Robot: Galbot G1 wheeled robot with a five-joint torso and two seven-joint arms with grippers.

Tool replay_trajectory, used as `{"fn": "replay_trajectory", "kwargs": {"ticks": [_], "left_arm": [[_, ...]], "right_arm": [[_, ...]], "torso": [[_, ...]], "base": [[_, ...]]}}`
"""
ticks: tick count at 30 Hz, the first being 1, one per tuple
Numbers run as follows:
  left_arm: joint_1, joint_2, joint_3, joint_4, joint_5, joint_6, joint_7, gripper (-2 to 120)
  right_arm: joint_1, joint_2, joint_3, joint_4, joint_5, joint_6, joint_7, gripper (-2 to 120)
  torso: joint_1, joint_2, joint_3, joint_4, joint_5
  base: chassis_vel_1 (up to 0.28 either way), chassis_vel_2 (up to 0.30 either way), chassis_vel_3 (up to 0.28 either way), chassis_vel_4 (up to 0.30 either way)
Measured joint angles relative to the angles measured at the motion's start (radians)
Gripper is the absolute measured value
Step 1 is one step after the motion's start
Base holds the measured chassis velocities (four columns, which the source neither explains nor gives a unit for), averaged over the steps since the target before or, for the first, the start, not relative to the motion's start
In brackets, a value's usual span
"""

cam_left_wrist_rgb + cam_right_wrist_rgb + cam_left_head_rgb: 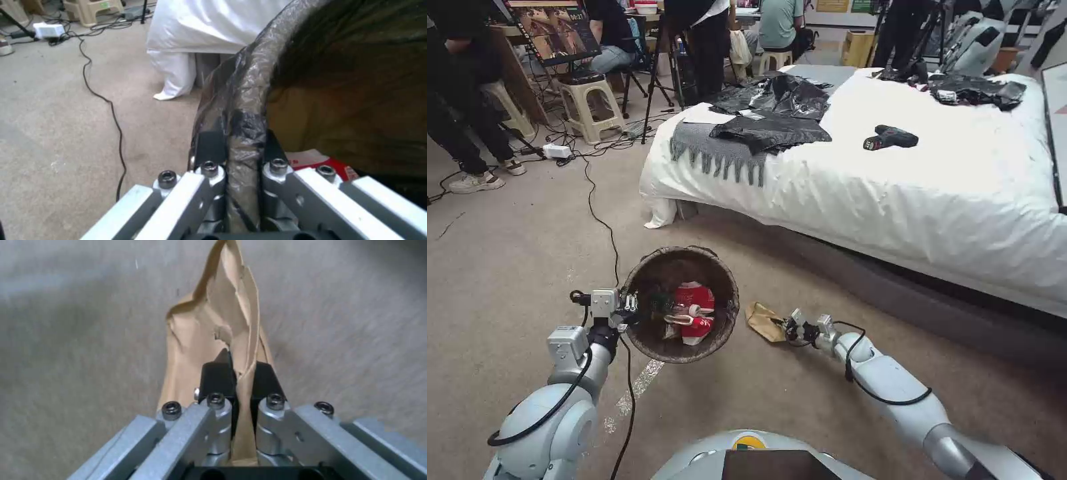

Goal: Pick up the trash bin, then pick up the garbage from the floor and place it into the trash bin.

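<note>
left gripper (pixel 629 311) clamped on the trash bin (pixel 724 320) rim at lower center-left, wrappers (pixel 694 312) inside, right gripper (pixel 785 328) pinching the crumpled brown paper bag (pixel 762 320) just right of it

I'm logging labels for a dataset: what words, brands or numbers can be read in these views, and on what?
Monitor: white digits, seemingly "00:27", not certain.
Red-and-white wrapper in the trash bin: print too small to read.
Power drill on the bed: label too small to read.
Wall signs: blurred, unreadable.
Brown paper bag: no print on the side that shows.
</note>
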Motion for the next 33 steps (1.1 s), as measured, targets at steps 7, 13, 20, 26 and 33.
{"fn": "replay_trajectory", "kwargs": {"ticks": [7,13,20,26,33], "left_arm": [[-0.003,0.001,-0.001,0.0,-0.002,0.004,-0.001,3],[-0.014,0.0,-0.001,0.012,-0.003,0.005,-0.002,3],[-0.011,-0.013,-0.003,0.01,-0.001,0.006,-0.005,3],[-0.011,-0.018,-0.001,0.005,0.0,0.017,-0.031,3],[-0.006,-0.016,-0.008,-0.003,0.0,0.02,-0.039,3]], "right_arm": [[-0.107,-0.19,0.038,0.34,0.165,-0.026,0.064,0],[-0.135,-0.321,0.074,0.524,0.255,-0.039,0.089,0],[-0.139,-0.407,0.123,0.675,0.324,-0.067,0.125,0],[-0.137,-0.446,0.18,0.768,0.372,-0.094,0.141,0],[-0.124,-0.494,0.252,0.906,0.448,-0.135,0.152,0]], "torso": [[0.0,0.0,0.0,-0.0004,0.0],[0.0,0.0,0.0,-0.0001,0.0],[0.0,0.0,0.0,0.0002,0.0001],[0.0,0.0,0.0,-0.0001,0.0001],[0.0,0.0,0.0,0.0,-0.0002]], "base": [[0.0,0.0,0.0,0.0],[0.0,0.0,0.0,0.0],[0.0,0.0,0.0,0.0],[0.0,0.0,0.0,0.0],[0.0,0.0,0.0,0.0]]}}
